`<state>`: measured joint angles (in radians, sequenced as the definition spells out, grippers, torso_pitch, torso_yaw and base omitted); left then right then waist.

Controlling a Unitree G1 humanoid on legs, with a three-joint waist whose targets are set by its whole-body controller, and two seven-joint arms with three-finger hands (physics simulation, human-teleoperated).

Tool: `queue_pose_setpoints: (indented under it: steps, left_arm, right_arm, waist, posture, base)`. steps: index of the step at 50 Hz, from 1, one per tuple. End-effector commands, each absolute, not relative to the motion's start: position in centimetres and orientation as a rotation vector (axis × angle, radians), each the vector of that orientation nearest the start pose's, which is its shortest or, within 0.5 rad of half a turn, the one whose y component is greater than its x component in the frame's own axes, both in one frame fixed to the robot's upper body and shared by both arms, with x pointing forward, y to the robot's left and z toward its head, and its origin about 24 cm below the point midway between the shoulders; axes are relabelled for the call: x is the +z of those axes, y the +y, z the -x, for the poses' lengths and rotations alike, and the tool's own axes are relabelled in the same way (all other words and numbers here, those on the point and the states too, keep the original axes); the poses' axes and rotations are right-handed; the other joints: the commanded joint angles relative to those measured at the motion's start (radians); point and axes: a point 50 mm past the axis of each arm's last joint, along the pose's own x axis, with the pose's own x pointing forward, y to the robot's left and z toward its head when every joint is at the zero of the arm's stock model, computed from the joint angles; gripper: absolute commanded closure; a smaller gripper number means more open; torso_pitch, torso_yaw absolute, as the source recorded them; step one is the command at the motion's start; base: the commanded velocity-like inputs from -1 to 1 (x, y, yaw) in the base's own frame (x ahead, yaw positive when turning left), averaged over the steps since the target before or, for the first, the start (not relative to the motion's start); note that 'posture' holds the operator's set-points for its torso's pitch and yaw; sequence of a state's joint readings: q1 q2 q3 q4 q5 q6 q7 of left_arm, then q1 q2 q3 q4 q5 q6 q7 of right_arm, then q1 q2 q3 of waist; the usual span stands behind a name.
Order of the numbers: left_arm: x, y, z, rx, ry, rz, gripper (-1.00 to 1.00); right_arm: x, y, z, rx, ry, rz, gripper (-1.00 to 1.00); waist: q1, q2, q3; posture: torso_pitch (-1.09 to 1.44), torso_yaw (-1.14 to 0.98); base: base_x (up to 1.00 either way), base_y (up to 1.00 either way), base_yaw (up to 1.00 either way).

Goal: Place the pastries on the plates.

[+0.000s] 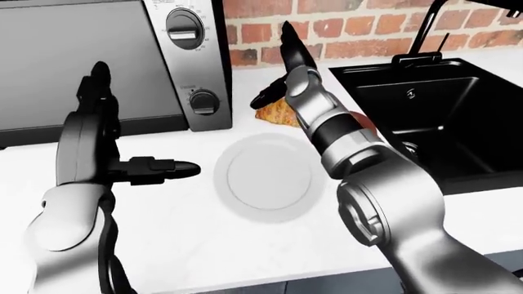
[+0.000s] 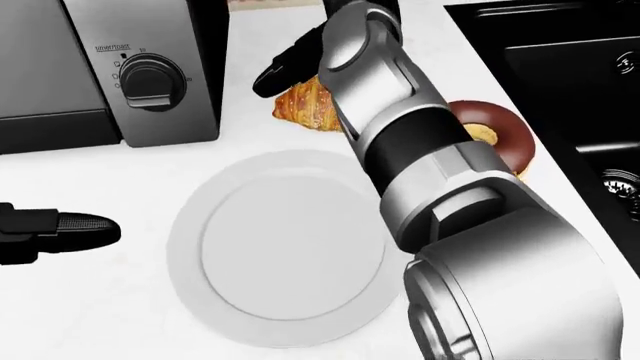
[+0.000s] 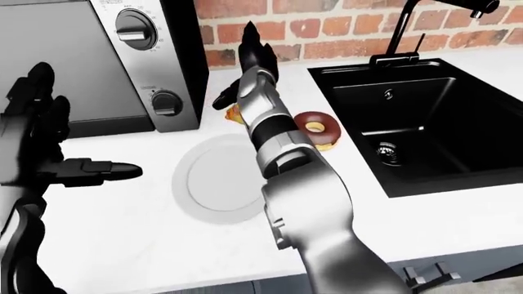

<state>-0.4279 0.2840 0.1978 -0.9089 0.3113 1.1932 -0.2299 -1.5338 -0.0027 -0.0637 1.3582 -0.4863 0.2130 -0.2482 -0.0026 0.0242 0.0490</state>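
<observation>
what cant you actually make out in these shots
- Croissant: the right arm hides its right part in every view.
- Donut: the forearm covers part of it in the head view and nearly all of it in the left-eye view.
- Right hand: whether its fingers touch the croissant cannot be told.
- Plate: its upper right rim lies behind the arm in the head view.
- Oven dial labels: too small to read.

Croissant (image 2: 305, 105), chocolate donut (image 3: 317, 128) on counter; white plate (image 2: 280, 247) bare.

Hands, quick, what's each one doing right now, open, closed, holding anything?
Left hand: open, holding nothing, fingers spread above the counter.
Right hand: open, empty, fingers extended above the croissant, not closed on it.
</observation>
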Motion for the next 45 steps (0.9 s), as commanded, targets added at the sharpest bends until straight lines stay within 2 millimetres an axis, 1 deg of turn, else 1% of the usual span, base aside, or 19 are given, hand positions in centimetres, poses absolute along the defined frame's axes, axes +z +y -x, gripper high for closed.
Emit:
queue_pose_setpoints:
  steps: [1, 6, 9, 12, 16, 19, 26, 31, 33, 41, 42, 44, 45]
  left_arm:
    - [24.7, 20.5, -22.2, 0.246, -0.211, -0.336, -1.00]
    - [26.1, 20.5, -21.6, 0.241, -0.227, -0.357, -1.00]
    - [26.5, 20.5, -21.0, 0.234, -0.224, -0.360, -1.00]
    - [27.3, 21.2, -20.6, 0.242, -0.218, -0.380, -1.00]
    - [27.0, 20.9, -20.6, 0.226, -0.204, -0.390, -1.00]
    - [27.0, 21.1, -20.4, 0.228, -0.196, -0.397, -1.00]
    - [27.3, 21.0, -20.1, 0.225, -0.194, -0.406, -1.00]
    - [27.1, 21.3, -19.6, 0.239, -0.188, -0.399, -1.00]
    - [27.2, 21.2, -19.5, 0.235, -0.197, -0.401, -1.00]
    - [27.1, 21.1, -19.3, 0.235, -0.191, -0.408, -1.00]
    - [27.2, 21.1, -19.2, 0.235, -0.192, -0.407, -1.00]
    - [27.2, 21.2, -19.1, 0.237, -0.193, -0.406, -1.00]
    - [27.2, 21.2, -19.1, 0.238, -0.192, -0.407, -1.00]
  right_arm:
    - [27.9, -4.7, -42.3, -0.081, -0.180, 0.666, -1.00]
    - [27.8, -4.6, -42.3, -0.073, -0.178, 0.664, -1.00]
    - [27.8, -4.5, -42.3, -0.070, -0.179, 0.665, -1.00]
    - [27.6, -4.4, -42.3, -0.064, -0.177, 0.663, -1.00]
    - [27.3, -4.5, -42.3, -0.063, -0.169, 0.659, -1.00]
    - [27.3, -4.7, -42.4, -0.073, -0.167, 0.658, -1.00]
    - [27.6, -4.7, -42.4, -0.076, -0.165, 0.652, -1.00]
    - [28.8, -4.7, -42.2, -0.101, -0.192, 0.626, -1.00]
    - [28.8, -4.6, -42.2, -0.095, -0.185, 0.629, -1.00]
    - [29.3, -4.7, -42.2, -0.083, -0.174, 0.677, -1.00]
    - [29.2, -4.7, -42.3, -0.068, -0.165, 0.713, -1.00]
    - [28.9, -4.7, -42.3, -0.060, -0.151, 0.726, -1.00]
    - [28.8, -4.7, -42.3, -0.052, -0.156, 0.776, -1.00]
  waist:
    - [0.000, 0.006, -0.024]
    - [-0.002, 0.008, -0.018]
    - [-0.002, 0.009, -0.012]
    - [-0.004, 0.012, -0.005]
    - [-0.003, 0.014, 0.004]
    - [-0.002, 0.014, 0.007]
    - [-0.001, 0.006, 0.021]
    - [-0.001, 0.003, 0.030]
    - [0.000, 0.001, 0.032]
    - [0.002, -0.007, 0.034]
    - [0.003, -0.008, 0.034]
    - [0.003, -0.009, 0.035]
    - [0.004, -0.010, 0.036]
  posture:
    - [0.01, 0.00]
    - [0.02, 0.00]
    - [0.03, 0.00]
    - [0.04, 0.00]
    - [0.05, 0.00]
    - [0.06, 0.00]
    - [0.09, 0.00]
    - [0.10, 0.00]
    - [0.10, 0.00]
    - [0.10, 0.00]
    - [0.10, 0.00]
    - [0.10, 0.00]
    - [0.10, 0.00]
  base:
    - [0.00, 0.00, 0.00]
    - [0.00, 0.00, 0.00]
    - [0.00, 0.00, 0.00]
    - [0.00, 0.00, 0.00]
    - [0.00, 0.00, 0.00]
    - [0.00, 0.00, 0.00]
    - [0.00, 0.00, 0.00]
    - [0.00, 0.00, 0.00]
    - [0.00, 0.00, 0.00]
    - [0.00, 0.00, 0.00]
    - [0.00, 0.00, 0.00]
    - [0.00, 0.00, 0.00]
    - [0.00, 0.00, 0.00]
